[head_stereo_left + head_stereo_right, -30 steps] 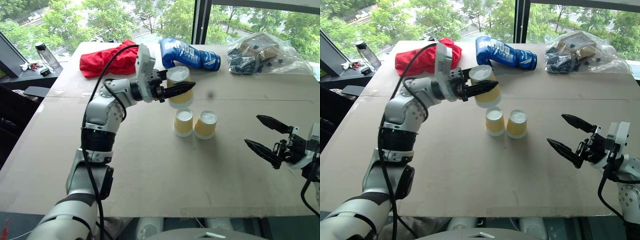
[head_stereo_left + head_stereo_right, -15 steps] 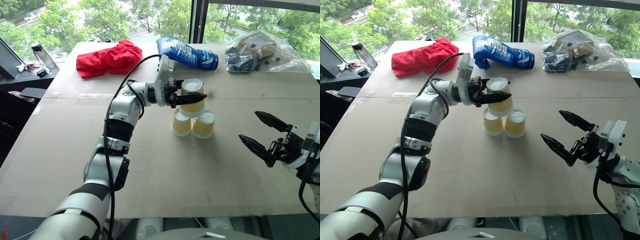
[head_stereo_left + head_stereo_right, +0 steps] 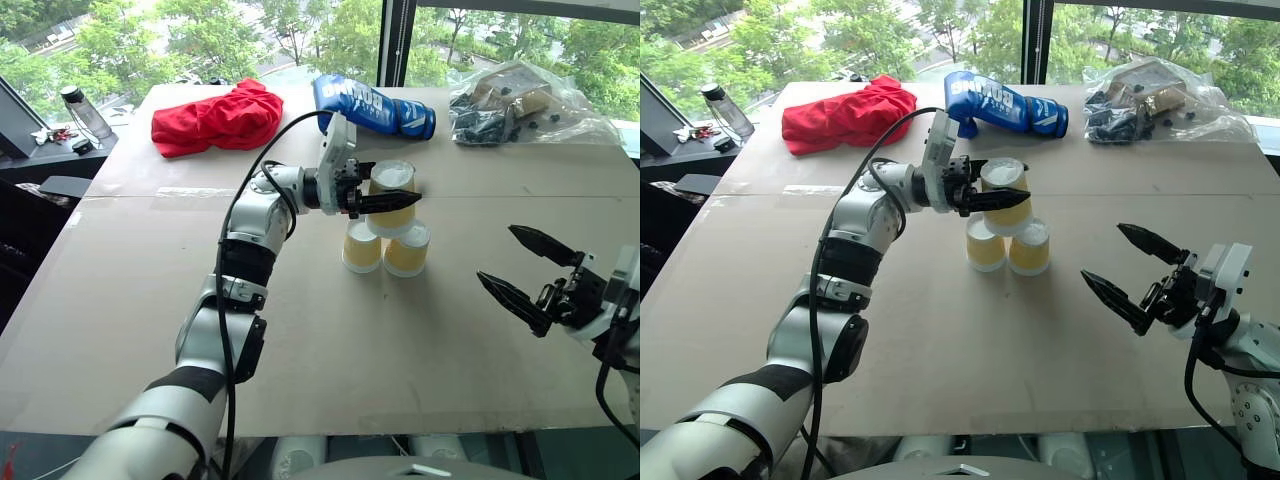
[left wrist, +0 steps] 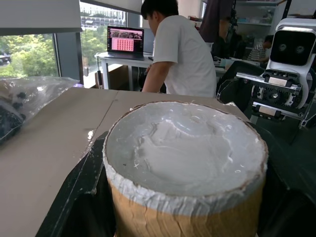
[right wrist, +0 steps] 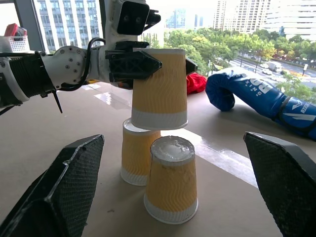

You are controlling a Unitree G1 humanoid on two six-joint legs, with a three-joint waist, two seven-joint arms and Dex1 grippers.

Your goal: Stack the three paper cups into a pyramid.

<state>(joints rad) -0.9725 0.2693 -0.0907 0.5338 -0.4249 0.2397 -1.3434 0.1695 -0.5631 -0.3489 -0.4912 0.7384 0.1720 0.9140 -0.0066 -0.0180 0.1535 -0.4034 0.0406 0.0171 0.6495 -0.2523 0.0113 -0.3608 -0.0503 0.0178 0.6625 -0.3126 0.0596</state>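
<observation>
The left end effector (image 3: 388, 202) pinches the top cup (image 3: 392, 186) at mid-wall over two base cups (image 3: 384, 249). Thin paper: light, crushable; grip gently. Right end effector (image 3: 520, 271), at 4 o'clock, is spread.

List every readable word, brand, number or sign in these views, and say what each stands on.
Blue boxing glove: white lettering, too blurred and cut off to read for sure.
Laptop screen behind the person: pink display, too small to read.
Three paper cups: no print.
Nothing else carries readable text.

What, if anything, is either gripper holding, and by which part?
The left gripper has the top paper cup between its fingers, at the upper sidewall; the right gripper holds nothing.
</observation>
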